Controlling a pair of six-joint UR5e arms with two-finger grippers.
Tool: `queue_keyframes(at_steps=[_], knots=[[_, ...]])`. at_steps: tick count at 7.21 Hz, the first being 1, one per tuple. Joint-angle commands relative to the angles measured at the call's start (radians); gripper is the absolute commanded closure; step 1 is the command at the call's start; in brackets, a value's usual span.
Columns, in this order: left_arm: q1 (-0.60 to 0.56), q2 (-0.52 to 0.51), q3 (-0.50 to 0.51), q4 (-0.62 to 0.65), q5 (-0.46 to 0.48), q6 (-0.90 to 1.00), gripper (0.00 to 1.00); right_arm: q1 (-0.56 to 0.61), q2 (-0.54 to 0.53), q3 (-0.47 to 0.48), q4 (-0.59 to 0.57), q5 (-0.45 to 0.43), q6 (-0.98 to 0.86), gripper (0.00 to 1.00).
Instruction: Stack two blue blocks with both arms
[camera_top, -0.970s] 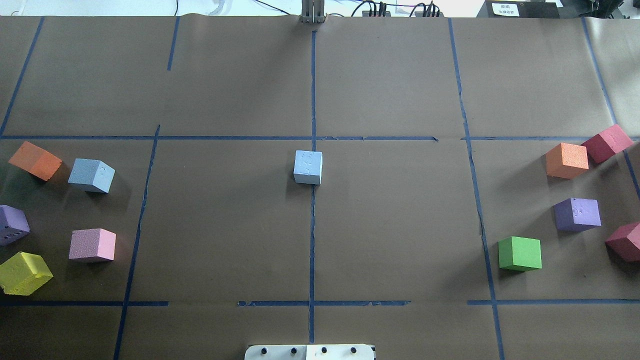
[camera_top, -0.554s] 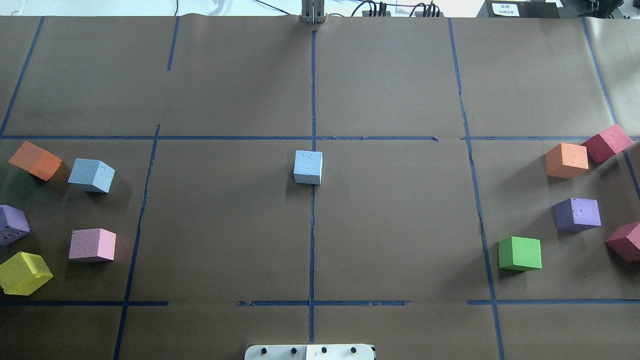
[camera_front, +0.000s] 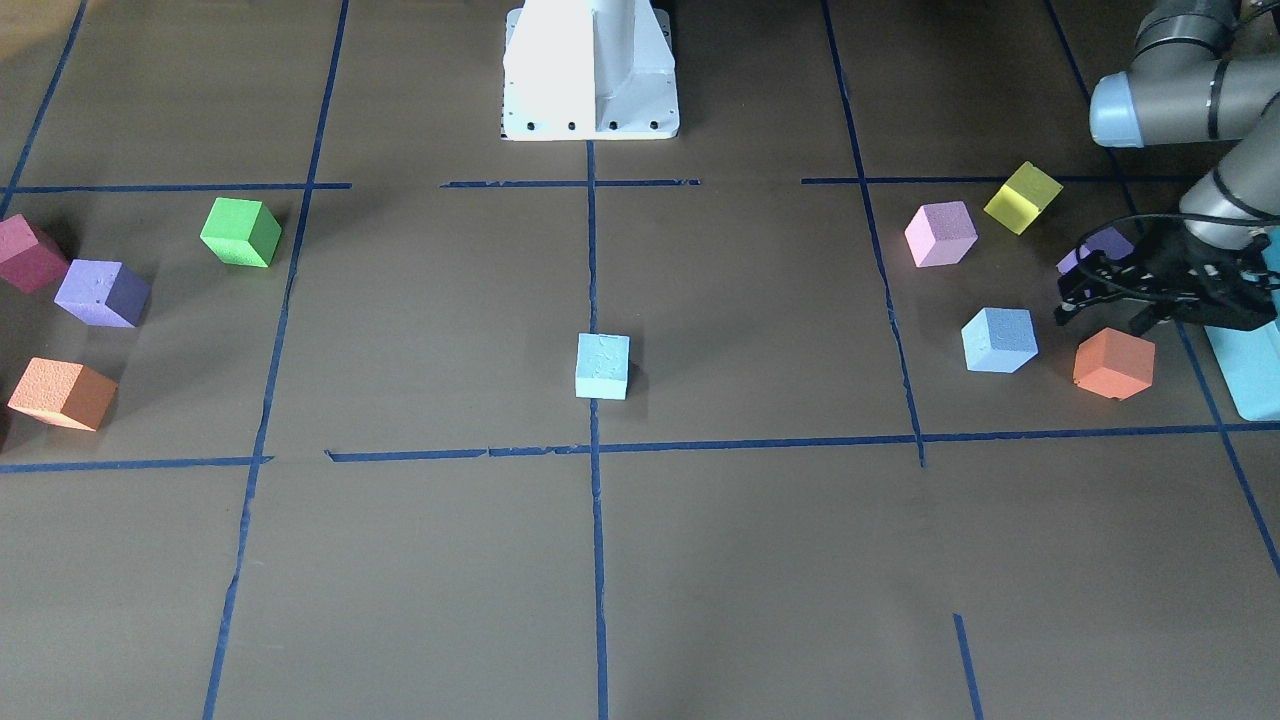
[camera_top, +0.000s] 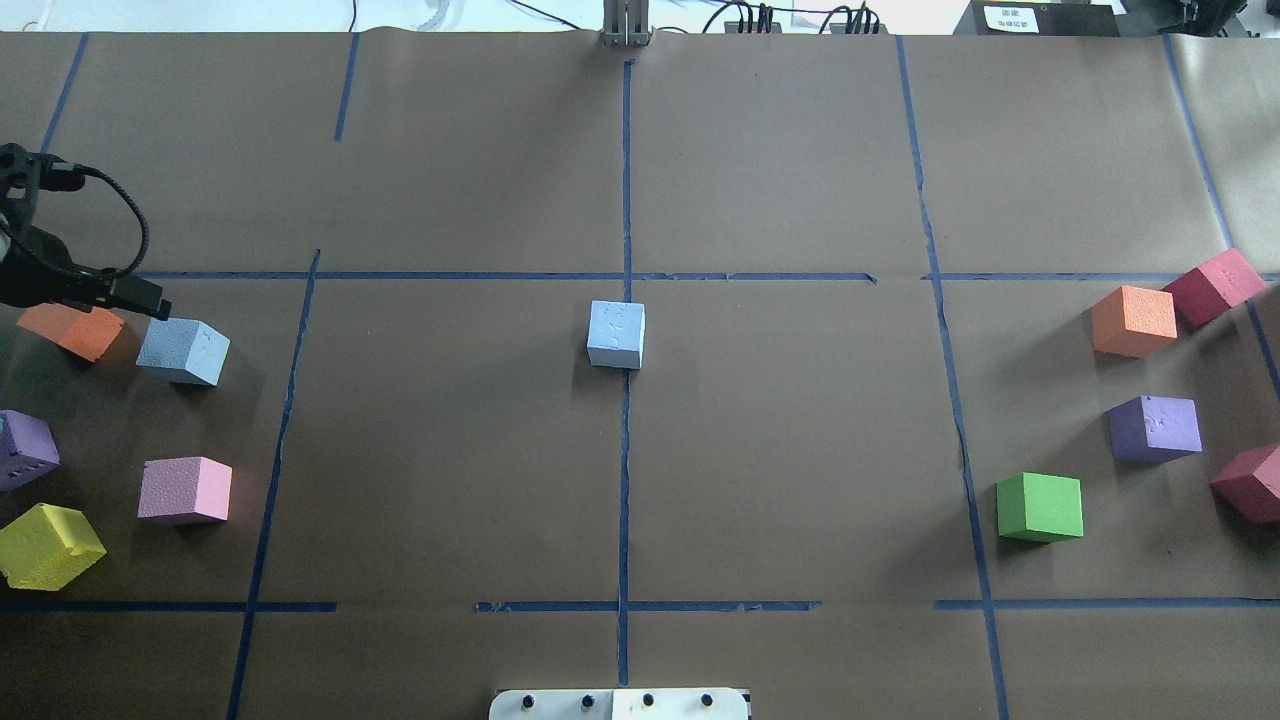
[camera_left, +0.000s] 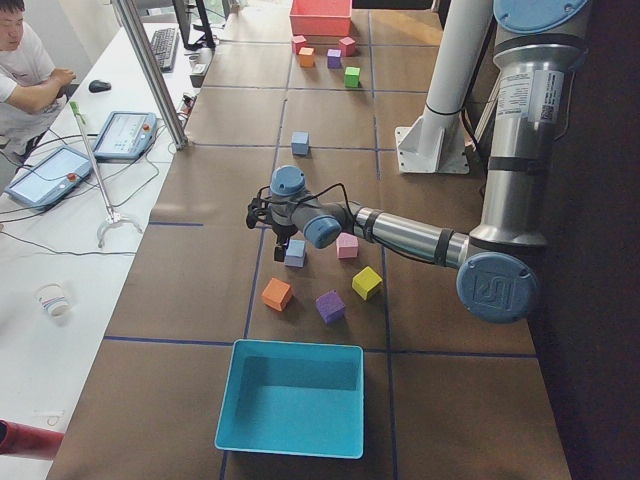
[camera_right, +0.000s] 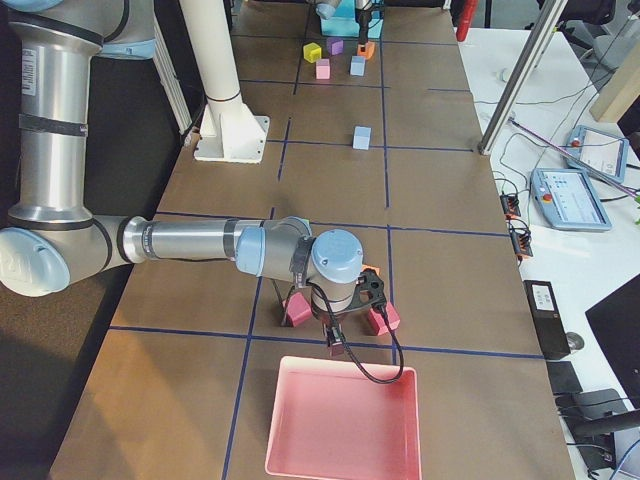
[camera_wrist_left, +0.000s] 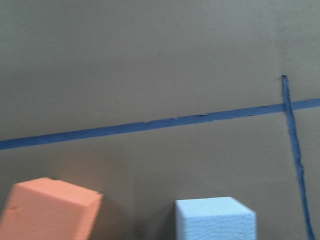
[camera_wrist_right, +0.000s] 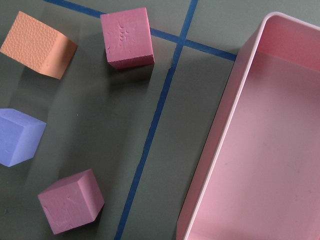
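Note:
A pale blue block (camera_top: 616, 335) sits at the table's centre on the middle tape line; it also shows in the front view (camera_front: 603, 366). A deeper sky-blue block (camera_top: 183, 350) sits at the left, also in the front view (camera_front: 999, 340) and low in the left wrist view (camera_wrist_left: 215, 220). My left gripper (camera_front: 1100, 320) hovers open and empty between this block and an orange cube (camera_front: 1113, 363). My right gripper (camera_right: 335, 345) shows only in the right side view, above red cubes by a pink tray; it is open.
Purple (camera_top: 25, 450), pink (camera_top: 185, 490) and yellow (camera_top: 45, 545) cubes lie at the left. Orange (camera_top: 1133, 320), red (camera_top: 1213, 285), purple (camera_top: 1155, 428) and green (camera_top: 1040, 507) cubes lie at the right. A teal box (camera_left: 290, 400) stands beyond the left end, the pink tray (camera_right: 340, 420) beyond the right end.
My left gripper has come into the overhead view from the left edge and now stands over the orange cube beside the sky-blue block. No block has moved.

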Motion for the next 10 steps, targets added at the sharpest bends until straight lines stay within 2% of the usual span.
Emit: queue_keyframes(at_steps=[1, 3, 5, 6, 7, 9, 10], knots=[[0.049, -0.012, 0.018, -0.012, 0.027, -0.047, 0.0, 0.0, -0.001, 0.001, 0.0, 0.0, 0.0, 0.0], [0.076, -0.015, 0.038, -0.01, 0.048, -0.047, 0.0, 0.0, -0.003, 0.001, 0.0, 0.0, -0.002, 0.0], [0.121, -0.053, 0.113, -0.017, 0.08, -0.04, 0.0, 0.0, -0.003, -0.001, 0.0, 0.0, -0.002, 0.0], [0.122, -0.061, 0.13, -0.015, 0.08, -0.04, 0.26, 0.0, -0.003, -0.001, 0.0, 0.0, -0.002, 0.0], [0.121, -0.061, 0.13, -0.015, 0.073, -0.04, 0.88, 0.0, -0.003, 0.001, 0.0, 0.002, -0.002, 0.0], [0.121, -0.061, 0.094, 0.0, 0.062, -0.041, 0.97, 0.0, -0.003, 0.005, 0.0, 0.002, -0.001, 0.0], [0.112, -0.079, 0.057, 0.049, 0.023, -0.052, 0.98, 0.0, -0.003, 0.005, 0.0, 0.002, 0.0, 0.0]])
